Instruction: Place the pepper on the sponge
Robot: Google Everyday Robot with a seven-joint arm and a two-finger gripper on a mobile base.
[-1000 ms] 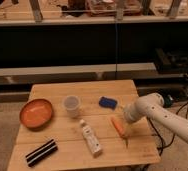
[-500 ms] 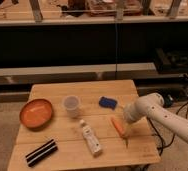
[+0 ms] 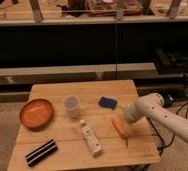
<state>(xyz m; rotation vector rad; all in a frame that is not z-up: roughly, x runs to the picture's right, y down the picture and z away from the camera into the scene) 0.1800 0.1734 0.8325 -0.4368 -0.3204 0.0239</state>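
The orange pepper [image 3: 119, 127] lies on the wooden table [image 3: 82, 92] at the right, its thin green stem pointing toward the front edge. The dark blue sponge [image 3: 107, 102] rests behind it, a short way toward the back, with nothing on it. My gripper [image 3: 125, 120] is at the end of the white arm coming in from the right, right beside the pepper's upper end and largely hidden by the wrist.
A clear cup [image 3: 72, 106] stands near the table's middle. A white tube-like bottle [image 3: 90, 137] lies in front of it. An orange bowl [image 3: 36, 113] sits at the left, a black-and-white striped block [image 3: 41, 152] at the front left corner.
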